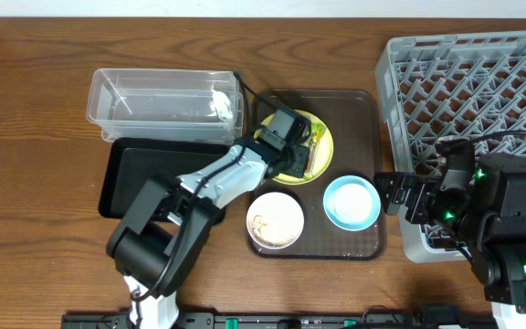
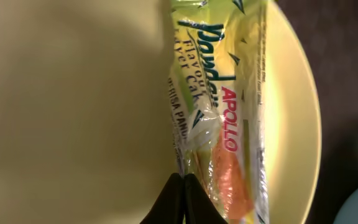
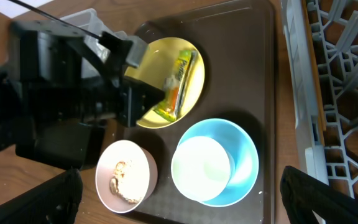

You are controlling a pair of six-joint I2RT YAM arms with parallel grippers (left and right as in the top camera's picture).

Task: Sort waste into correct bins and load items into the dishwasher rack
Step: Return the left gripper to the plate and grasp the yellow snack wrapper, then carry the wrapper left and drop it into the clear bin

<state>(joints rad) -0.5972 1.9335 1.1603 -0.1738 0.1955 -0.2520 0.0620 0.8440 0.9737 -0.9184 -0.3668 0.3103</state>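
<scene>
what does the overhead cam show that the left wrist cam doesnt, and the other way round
Only the overhead shows the clear tub, the black tray, the dishwasher rack, the white bowl and the right gripper near the rack. Only the left wrist shows the print on the wrapper, including the word APOLLO, and the left gripper with its tips closed together at the wrapper's edge. Both show the yellow plate with the wrapper lying on it.

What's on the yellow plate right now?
One yellow-green and orange snack wrapper lies on the yellow plate. The left end effector covers part of the plate, so anything under it is hidden.
</scene>
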